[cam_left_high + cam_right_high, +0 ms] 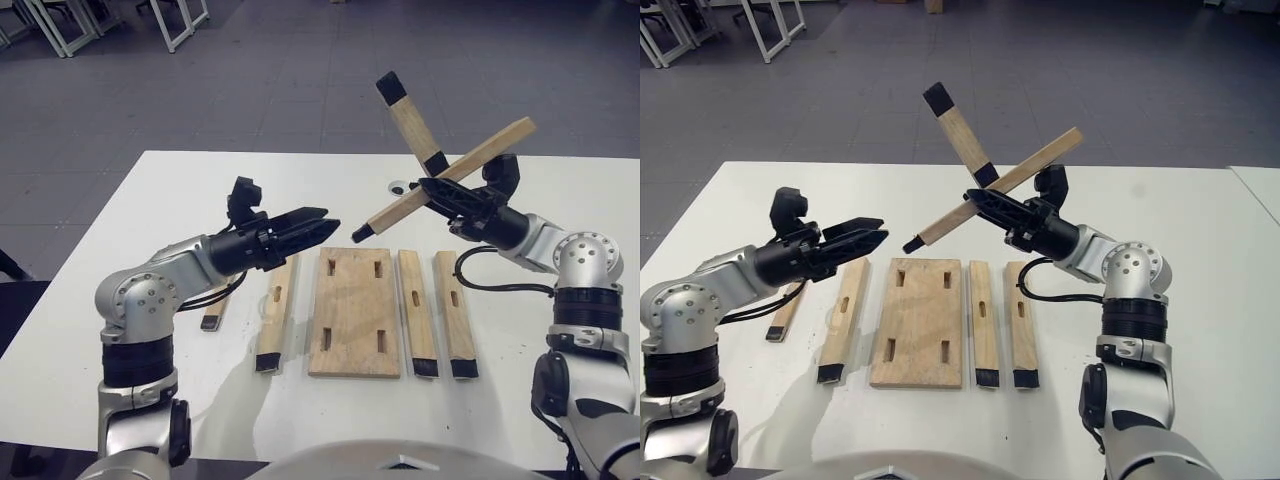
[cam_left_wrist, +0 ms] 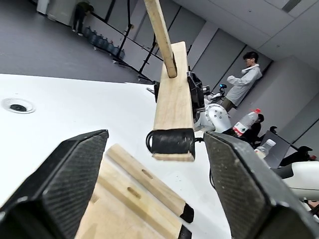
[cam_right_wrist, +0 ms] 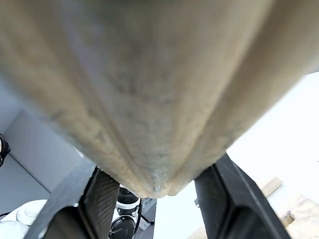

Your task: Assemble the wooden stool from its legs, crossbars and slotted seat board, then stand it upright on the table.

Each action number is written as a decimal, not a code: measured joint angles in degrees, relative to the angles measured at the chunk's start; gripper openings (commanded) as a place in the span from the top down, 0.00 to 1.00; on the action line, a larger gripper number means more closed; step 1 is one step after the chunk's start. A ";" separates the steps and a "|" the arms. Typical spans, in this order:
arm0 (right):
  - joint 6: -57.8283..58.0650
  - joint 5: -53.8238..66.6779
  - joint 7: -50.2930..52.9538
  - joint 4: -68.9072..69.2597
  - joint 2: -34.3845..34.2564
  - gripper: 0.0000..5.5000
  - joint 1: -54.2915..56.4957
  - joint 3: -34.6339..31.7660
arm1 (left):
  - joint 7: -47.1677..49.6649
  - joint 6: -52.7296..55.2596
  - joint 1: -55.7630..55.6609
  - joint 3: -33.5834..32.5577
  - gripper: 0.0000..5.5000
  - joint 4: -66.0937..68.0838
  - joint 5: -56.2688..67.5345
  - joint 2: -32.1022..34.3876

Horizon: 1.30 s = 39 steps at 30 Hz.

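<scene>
White table (image 1: 150,200) on grey floor, desk frames along the top edge of the head view.

- Slotted seat board (image 1: 355,315): flat at table centre, four slots showing.
- Loose legs: one leg (image 1: 278,315) just beside the board's left edge; two legs (image 1: 417,310) (image 1: 455,310) side by side just right of it. All lie parallel to the board, dark caps at the near ends.
- Short crossbar (image 1: 213,312): flat at centre left, partly under the left forearm.
- Left gripper (image 1: 318,222): above the table, over the far end of the left leg, pointing right. Fingers (image 2: 60,189) spread wide, nothing between them.
- Right gripper (image 1: 428,188): upper right of frame, clamped tight on the crossed assembly (image 1: 480,152) at its joint, well clear of the table.
- Assembly: a long leg slanting from upper right down to a dark-capped end (image 2: 173,142) that faces the left gripper. A second piece (image 1: 410,120) passes through its slot and rises to the upper left, dark at the top.
- Cable grommet (image 1: 400,187) in the table behind the assembly.
</scene>
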State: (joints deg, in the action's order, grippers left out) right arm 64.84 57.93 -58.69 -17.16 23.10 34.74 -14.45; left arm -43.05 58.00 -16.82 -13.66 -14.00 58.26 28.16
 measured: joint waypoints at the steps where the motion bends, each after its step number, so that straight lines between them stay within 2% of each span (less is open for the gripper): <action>1: -0.97 -1.49 -0.55 0.08 0.99 0.63 0.00 0.37 | 1.39 -1.47 2.20 -0.01 0.36 -1.99 -3.34 2.18; 4: -5.51 -7.17 -1.72 0.69 3.77 0.63 -0.59 3.86 | 9.02 -3.83 11.71 9.20 0.36 -11.83 -18.24 9.42; 8: -11.84 -12.95 -0.73 2.67 4.06 0.63 -2.86 6.68 | 15.98 -1.74 16.93 20.33 0.36 -23.58 -26.85 11.77; 12: -14.20 -15.11 -0.57 4.11 3.79 0.63 -4.49 8.86 | 17.40 1.55 16.33 24.51 0.36 -27.59 -28.17 11.91; 16: -14.67 -15.17 -1.01 4.75 3.71 0.63 -4.74 9.00 | 17.15 2.59 16.02 31.06 0.36 -29.14 -33.91 18.80; 21: -14.92 -15.18 -1.20 5.51 3.69 0.63 -5.09 9.04 | 17.07 2.33 14.09 35.37 0.36 -30.22 -37.95 20.31; 27: -15.17 -15.52 -1.59 5.80 3.68 0.63 -5.79 9.69 | 17.56 3.42 11.77 36.52 0.36 -29.00 -39.44 16.96; 32: -16.01 -15.61 -1.59 5.95 3.64 0.63 -6.29 9.77 | 14.98 1.50 7.91 44.18 0.36 -29.89 -46.19 23.60; 35: -16.88 -16.34 -1.69 5.94 3.72 0.63 -6.28 9.99 | 13.38 -0.12 7.61 44.78 0.36 -28.86 -48.38 26.31; 39: -18.52 -17.89 -3.47 5.89 4.26 0.63 -6.37 11.45 | 13.84 -1.90 5.60 43.50 0.36 -22.53 -51.17 25.06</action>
State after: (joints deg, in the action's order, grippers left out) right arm 46.32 40.03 -62.16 -11.27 27.36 28.37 -3.00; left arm -29.21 56.10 -11.22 29.85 -36.53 7.10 53.23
